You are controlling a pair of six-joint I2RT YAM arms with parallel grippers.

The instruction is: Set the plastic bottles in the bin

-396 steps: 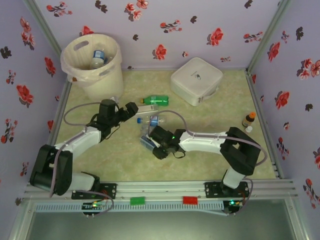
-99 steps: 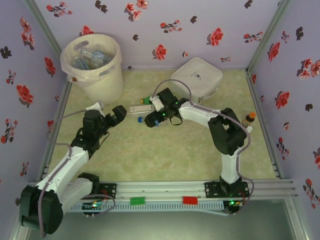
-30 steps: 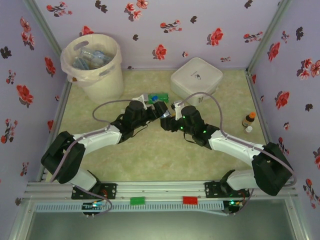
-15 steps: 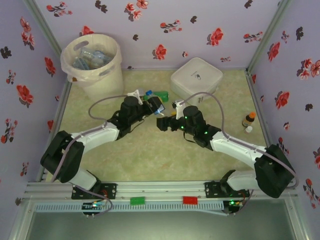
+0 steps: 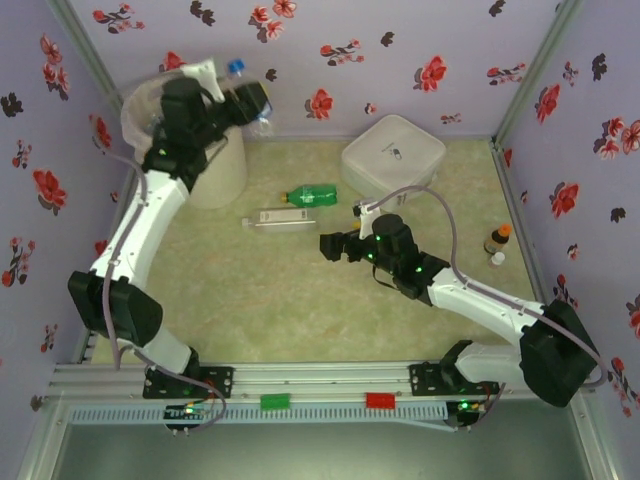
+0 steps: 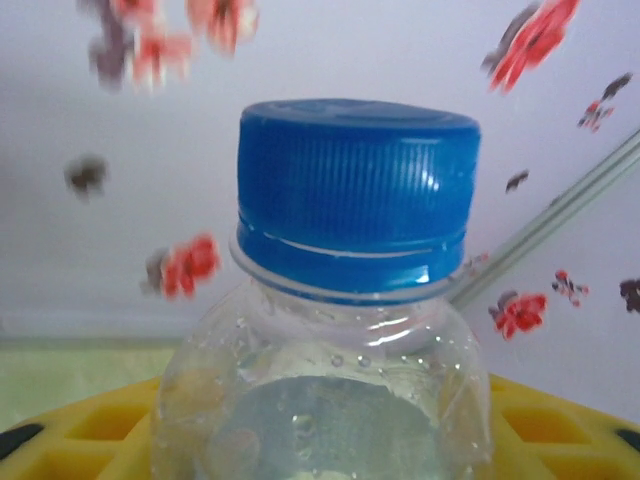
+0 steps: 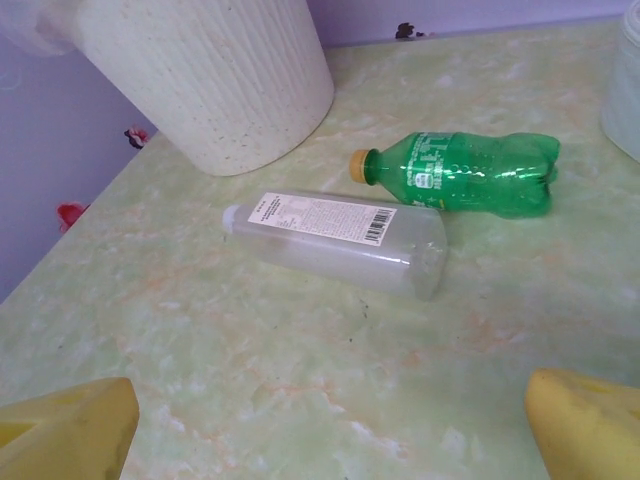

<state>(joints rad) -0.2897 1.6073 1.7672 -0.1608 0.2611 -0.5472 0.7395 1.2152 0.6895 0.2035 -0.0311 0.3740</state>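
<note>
Held bottle: the left claw (image 5: 248, 98) pinches a blue-capped clear bottle (image 6: 340, 300) high beside the rim of the bin (image 5: 215, 165). We cannot tell if it is right over the opening.
Handling: we judge it light and thin-walled, easy to dent, and a little slippery. The stiff neck under the cap is the safest place to hold.
Lying bottles: a green bottle (image 7: 460, 175) and a white-labelled clear bottle (image 7: 335, 238) lie side by side near the bin's foot. They may roll, so we would grasp across the body.
Right claw (image 7: 330, 400): spread wide and empty, low, facing these two.
Surface: smooth, flat, pale green marbled table (image 7: 300, 350).
Room: flowered purple walls stand close; a white square box (image 5: 393, 160) sits behind.
</note>
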